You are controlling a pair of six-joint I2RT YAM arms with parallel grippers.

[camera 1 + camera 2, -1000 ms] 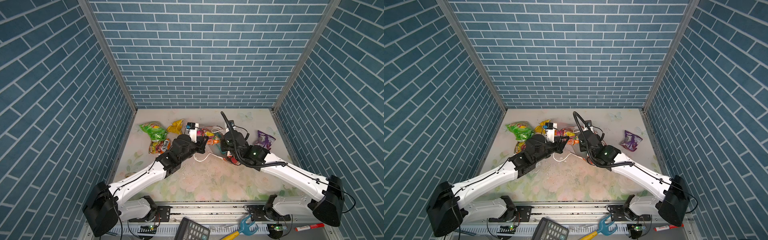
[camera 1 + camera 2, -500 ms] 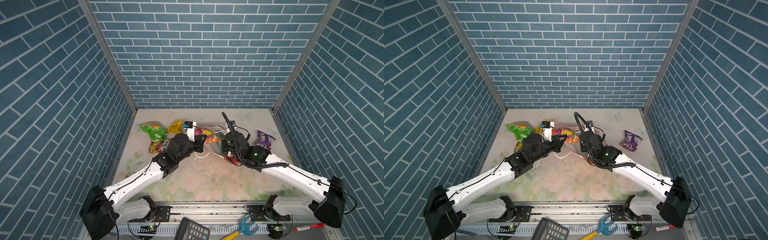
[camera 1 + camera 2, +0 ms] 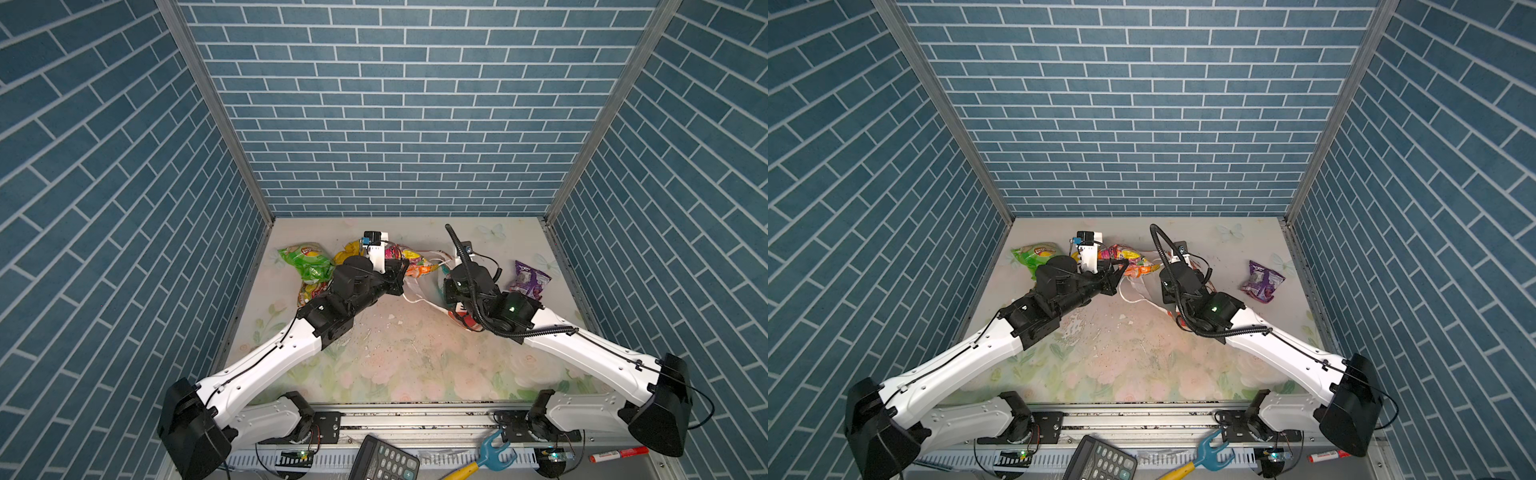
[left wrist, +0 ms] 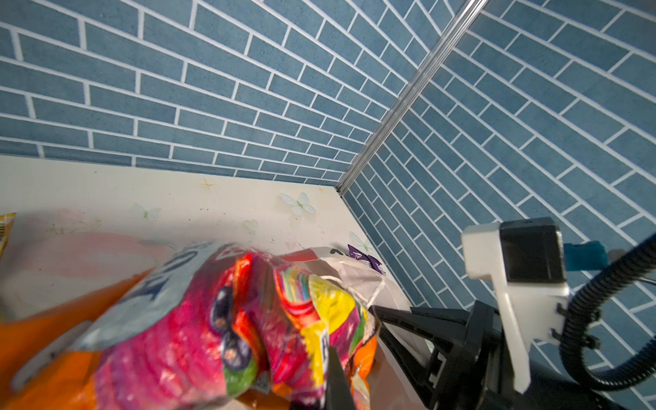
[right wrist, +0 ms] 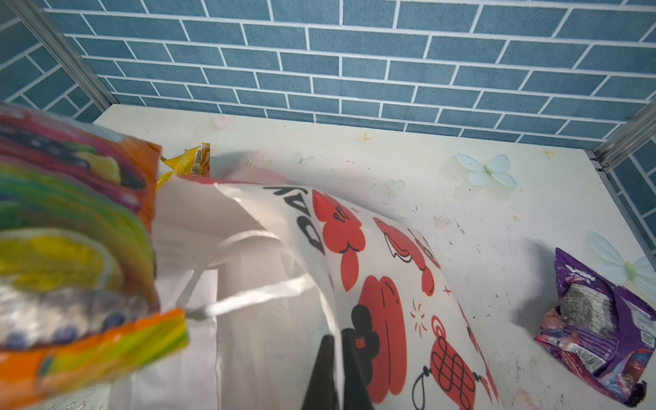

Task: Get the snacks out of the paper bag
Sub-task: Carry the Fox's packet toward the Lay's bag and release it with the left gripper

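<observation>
— What did your left tool have?

— My left tool [image 3: 1123,266] was clamped shut on a candy packet [image 4: 184,319]. It was crinkly, glossy foil, pink with printed fruit and a pale teal-white band along the top. A striped packet [image 4: 326,312], yellow and green, was bunched against it. I couldn't tell whether both were in the grip.

— And the right?

— My right tool [image 5: 336,358] had its two black fingers [image 5: 355,383] pinched tight on the thin wall of the paper bag [image 5: 372,266], at the rim of its mouth.

— How did the bag stand?

— It stood upright on the worktop [image 3: 415,353], between my two tools, with the mouth gaping. The paper was smooth and white, with red cartoon prints and black lettering. Its flat white handles [image 5: 248,294] looped across the opening. The candy packet hung right at that mouth.

— Where were the other snacks?

— Out on the floral worktop. A purple packet [image 5: 596,326], creased and puffy, lay well apart on the right-arm side. On the left-arm side was a green chips packet [image 3: 305,262], rumpled, with a yellow packet [image 3: 351,251] near it. An orange packet [image 3: 309,291] showed partly from under my left arm [image 3: 291,345].
</observation>
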